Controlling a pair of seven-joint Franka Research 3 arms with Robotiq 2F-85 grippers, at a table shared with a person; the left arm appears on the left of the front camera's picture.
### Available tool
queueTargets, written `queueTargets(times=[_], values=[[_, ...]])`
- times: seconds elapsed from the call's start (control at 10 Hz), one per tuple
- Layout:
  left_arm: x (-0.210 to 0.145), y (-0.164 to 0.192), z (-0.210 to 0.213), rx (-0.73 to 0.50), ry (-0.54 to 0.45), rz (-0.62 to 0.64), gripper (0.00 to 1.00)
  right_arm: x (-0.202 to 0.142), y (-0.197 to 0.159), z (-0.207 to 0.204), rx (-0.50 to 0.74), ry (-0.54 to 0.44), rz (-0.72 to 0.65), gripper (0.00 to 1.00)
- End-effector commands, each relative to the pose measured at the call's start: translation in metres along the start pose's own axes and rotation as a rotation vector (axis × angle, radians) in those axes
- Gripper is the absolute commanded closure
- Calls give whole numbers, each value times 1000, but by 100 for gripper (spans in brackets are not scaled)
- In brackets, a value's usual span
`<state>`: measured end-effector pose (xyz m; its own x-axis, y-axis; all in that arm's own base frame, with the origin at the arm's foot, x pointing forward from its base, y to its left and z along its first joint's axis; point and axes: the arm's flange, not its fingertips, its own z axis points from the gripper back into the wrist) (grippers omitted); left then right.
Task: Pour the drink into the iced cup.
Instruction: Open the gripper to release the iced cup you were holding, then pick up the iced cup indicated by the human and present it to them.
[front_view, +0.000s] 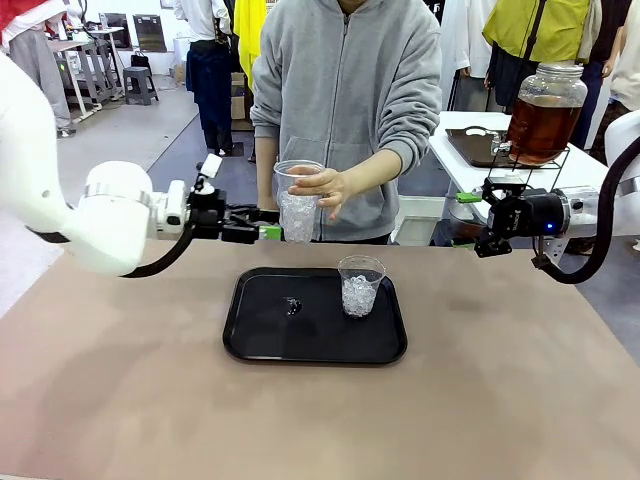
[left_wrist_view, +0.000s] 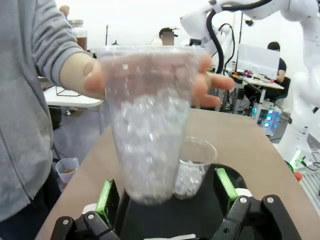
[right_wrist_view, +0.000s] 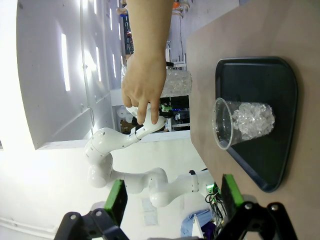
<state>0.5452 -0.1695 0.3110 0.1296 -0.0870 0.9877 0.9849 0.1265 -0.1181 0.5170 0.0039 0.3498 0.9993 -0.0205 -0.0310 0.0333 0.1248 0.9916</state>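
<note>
Parked on the black tray (front_view: 250, 345) at the near middle of the table, one clear cup of ice (front_view: 360, 285), ready for filling. Just beyond, a second iced cup (front_view: 298, 205) gripped near the rim by a person's hand (front_view: 325, 185) and lowered between the spread pads of the left claw (left_wrist_view: 165, 195), seemingly touching neither, as if for a handover. Farther right, the right claw (front_view: 476, 220) wide open and empty, and behind it on the white side table (front_view: 450, 122) the amber drink (front_view: 540, 128), unpoured in its tapped glass jar (front_view: 548, 85).
</note>
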Motion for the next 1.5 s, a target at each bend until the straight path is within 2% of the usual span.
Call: queueTargets(times=[0.0, 0.4, 0.7, 1.4], values=[[-7, -15, 21, -22, -6, -24, 0, 0, 1, 0, -5, -6, 2, 0], [-41, -37, 94, -45, -14, -111, 0, 0, 1, 0, -5, -6, 2, 0], [-52, -44, 120, -5, -24, -132, 0, 0, 1, 0, -5, -6, 2, 0], [-53, -36, 118, 0, -14, -112, 0, 0, 1, 0, -5, -6, 2, 0]])
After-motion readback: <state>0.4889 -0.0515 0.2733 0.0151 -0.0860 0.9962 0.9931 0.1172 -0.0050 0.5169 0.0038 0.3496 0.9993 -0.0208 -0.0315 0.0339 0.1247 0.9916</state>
